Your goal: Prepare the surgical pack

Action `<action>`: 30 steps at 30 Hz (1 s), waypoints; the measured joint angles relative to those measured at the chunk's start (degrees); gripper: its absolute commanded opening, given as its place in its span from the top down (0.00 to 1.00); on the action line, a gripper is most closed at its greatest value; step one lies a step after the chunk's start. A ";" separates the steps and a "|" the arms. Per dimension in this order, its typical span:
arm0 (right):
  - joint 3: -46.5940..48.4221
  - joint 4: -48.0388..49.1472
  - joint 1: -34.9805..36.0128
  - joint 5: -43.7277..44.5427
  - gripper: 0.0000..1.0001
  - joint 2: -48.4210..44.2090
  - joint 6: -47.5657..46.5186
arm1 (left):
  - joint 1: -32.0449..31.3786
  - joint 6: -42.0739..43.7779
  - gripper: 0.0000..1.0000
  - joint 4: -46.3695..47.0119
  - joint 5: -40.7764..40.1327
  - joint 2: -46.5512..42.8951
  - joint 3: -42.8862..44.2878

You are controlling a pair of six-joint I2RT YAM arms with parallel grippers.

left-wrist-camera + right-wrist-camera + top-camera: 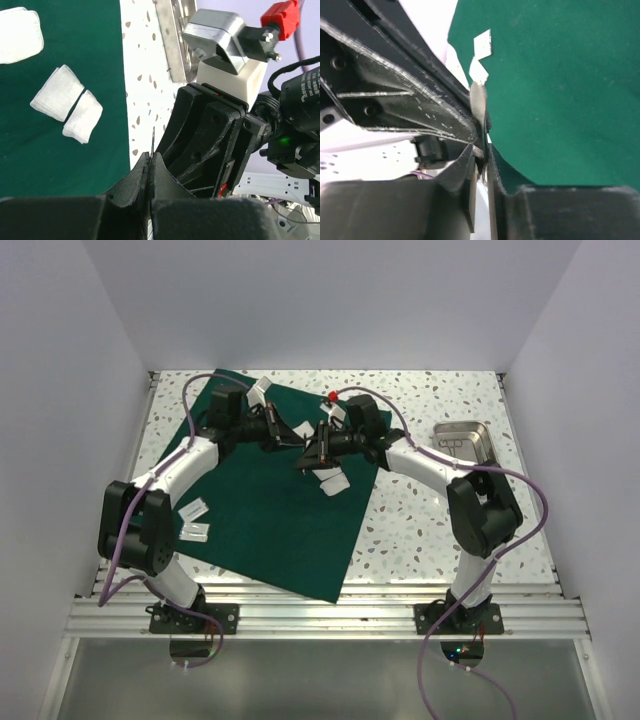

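The dark green cloth (270, 530) lies flat on the table. Above its middle my two grippers meet tip to tip. My left gripper (290, 435) (150, 156) is shut on a thin metal instrument (153, 136), whose tip sticks out past its fingers. My right gripper (308, 445) (481, 150) has its fingers on either side of the same instrument (479, 100), closing on it. Small white gauze pads (195, 510) (57, 92) (482, 42) lie on the cloth. The steel tray (465, 430) (170, 45) sits on the bare table to the right.
Another gauze pad (332, 483) lies on the cloth under the grippers. One more (262, 392) lies well in from the cloth's far edge. White walls close in the speckled table (420, 520) on three sides. A metal rail (320, 615) runs along its near edge.
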 measured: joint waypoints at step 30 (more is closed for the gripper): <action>14.73 -47.08 -36.52 61.59 1.00 8.61 -39.12 | 0.09 21.33 0.33 -19.15 -16.35 -1.01 0.22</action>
